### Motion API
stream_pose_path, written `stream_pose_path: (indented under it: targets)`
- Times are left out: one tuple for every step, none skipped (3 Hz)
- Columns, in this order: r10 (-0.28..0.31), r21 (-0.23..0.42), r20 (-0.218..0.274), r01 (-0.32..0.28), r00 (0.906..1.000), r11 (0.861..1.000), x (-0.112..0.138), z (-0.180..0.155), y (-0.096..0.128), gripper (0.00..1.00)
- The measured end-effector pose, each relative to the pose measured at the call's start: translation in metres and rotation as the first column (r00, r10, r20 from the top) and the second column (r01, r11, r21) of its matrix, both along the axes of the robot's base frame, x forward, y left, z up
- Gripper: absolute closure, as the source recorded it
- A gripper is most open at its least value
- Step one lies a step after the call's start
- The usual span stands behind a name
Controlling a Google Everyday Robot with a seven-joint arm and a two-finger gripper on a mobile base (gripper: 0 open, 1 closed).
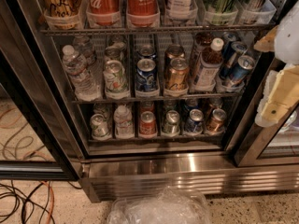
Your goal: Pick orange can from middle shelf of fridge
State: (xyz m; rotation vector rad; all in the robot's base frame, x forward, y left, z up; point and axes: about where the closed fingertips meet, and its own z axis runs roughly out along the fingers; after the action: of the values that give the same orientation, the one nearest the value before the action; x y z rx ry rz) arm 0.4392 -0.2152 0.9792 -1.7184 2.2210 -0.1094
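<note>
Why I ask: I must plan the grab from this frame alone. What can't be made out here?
All in the camera view:
My right gripper, at the right edge beside the middle shelf: cut off by the frame.
Orange can: label too blurred to read; the can behind it is mostly hidden by it.
Coca-Cola cans: tops cut off by the upper edge.
Clear plastic at the bottom: cut off by the lower edge; what it is stays unclear.

the hand (274,85) hangs at the right edge, about mid-height, pointing left.
</note>
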Motion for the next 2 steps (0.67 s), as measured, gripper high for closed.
stream_pose_path:
  targets:
    - [0.000, 0.000, 0.000, 0.000, 1.0000, 1.000, 0.000, 0.000, 0.000, 0.00]
    - [0.090, 0.025, 0.044, -0.092, 0.9949, 0.995, 0.015, 0.012, 0.018, 0.00]
